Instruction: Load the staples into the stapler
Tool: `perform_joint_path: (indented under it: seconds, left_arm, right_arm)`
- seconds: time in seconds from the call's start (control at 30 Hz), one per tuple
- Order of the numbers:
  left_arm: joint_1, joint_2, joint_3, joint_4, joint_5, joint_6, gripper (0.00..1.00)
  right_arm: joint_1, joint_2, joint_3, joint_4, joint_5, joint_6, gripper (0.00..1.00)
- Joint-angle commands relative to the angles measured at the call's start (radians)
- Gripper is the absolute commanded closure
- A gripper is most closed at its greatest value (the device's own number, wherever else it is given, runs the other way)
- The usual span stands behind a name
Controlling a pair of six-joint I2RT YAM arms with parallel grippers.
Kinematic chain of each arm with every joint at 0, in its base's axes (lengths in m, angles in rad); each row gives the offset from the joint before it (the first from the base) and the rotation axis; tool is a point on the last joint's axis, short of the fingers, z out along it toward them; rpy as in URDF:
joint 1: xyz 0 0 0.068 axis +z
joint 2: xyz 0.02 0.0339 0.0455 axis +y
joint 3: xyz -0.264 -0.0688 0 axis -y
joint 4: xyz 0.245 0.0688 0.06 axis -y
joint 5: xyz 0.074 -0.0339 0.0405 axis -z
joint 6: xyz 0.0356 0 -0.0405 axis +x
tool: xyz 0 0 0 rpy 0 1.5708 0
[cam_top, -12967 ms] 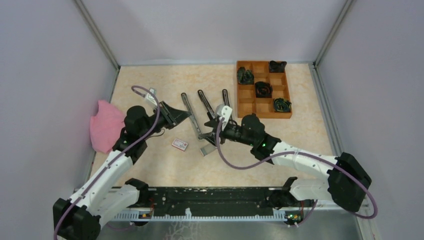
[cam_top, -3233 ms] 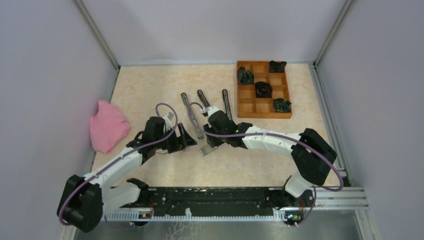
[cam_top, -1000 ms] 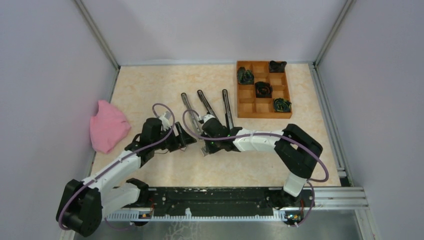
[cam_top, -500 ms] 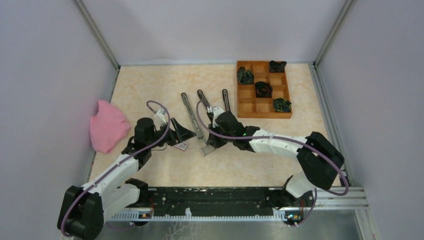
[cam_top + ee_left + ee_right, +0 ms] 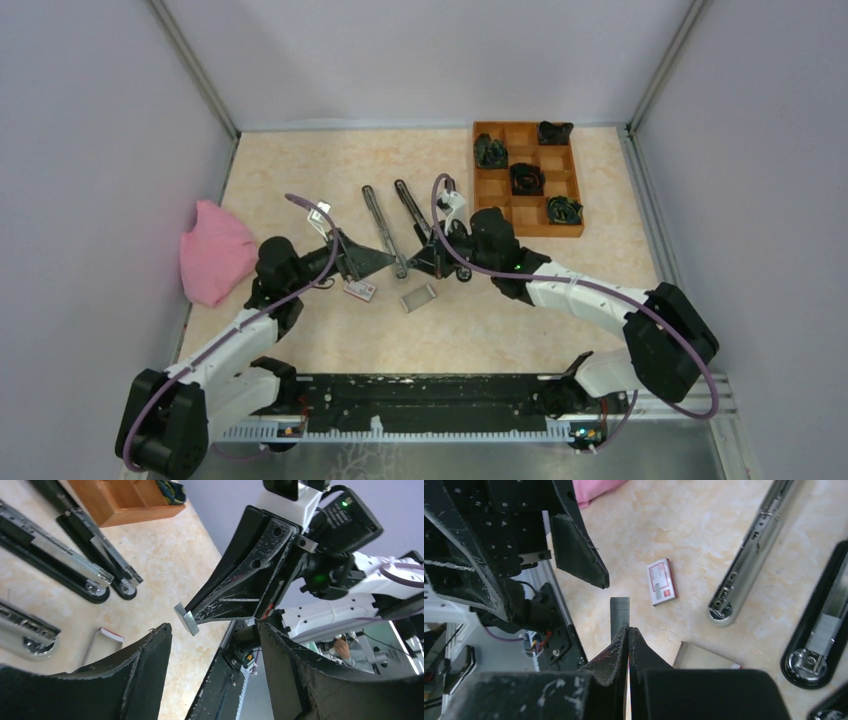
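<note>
Half done | right jaws pinched staples (image 5: 619, 611) off worktop | left jaws spread, empty | stapler (image 5: 378, 228) lay open, looked unloaded | insertion pending

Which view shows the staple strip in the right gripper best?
Right wrist: the staple strip sticks out lengthwise from the shut right gripper, ridges visible. Left wrist shows only its end. Top external: too small to make out.

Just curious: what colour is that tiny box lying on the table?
The staple box is white with red trim, clearest in the right wrist view.
</note>
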Motion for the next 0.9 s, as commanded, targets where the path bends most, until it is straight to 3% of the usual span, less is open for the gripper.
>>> perform_joint_path:
  seconds: [0.0,0.2,0.43,0.87]
  left_arm:
    - [0.005,0.005,-0.008,0.179,0.079,-0.046,0.3]
    - [0.005,0.025,-0.007,0.239,0.104,-0.072,0.33]
    - [0.006,0.03,-0.012,0.28,0.112,-0.098,0.36]
    - [0.005,0.049,-0.024,0.361,0.145,-0.146,0.55]
  right_arm:
    - [-0.015,-0.047,-0.008,0.168,-0.124,0.045,1.0]
    - [-0.03,-0.042,-0.039,0.316,-0.213,0.112,1.0]
    - [-0.037,-0.025,-0.043,0.378,-0.256,0.144,1.0]
    - [-0.045,0.029,-0.051,0.51,-0.311,0.224,1.0]
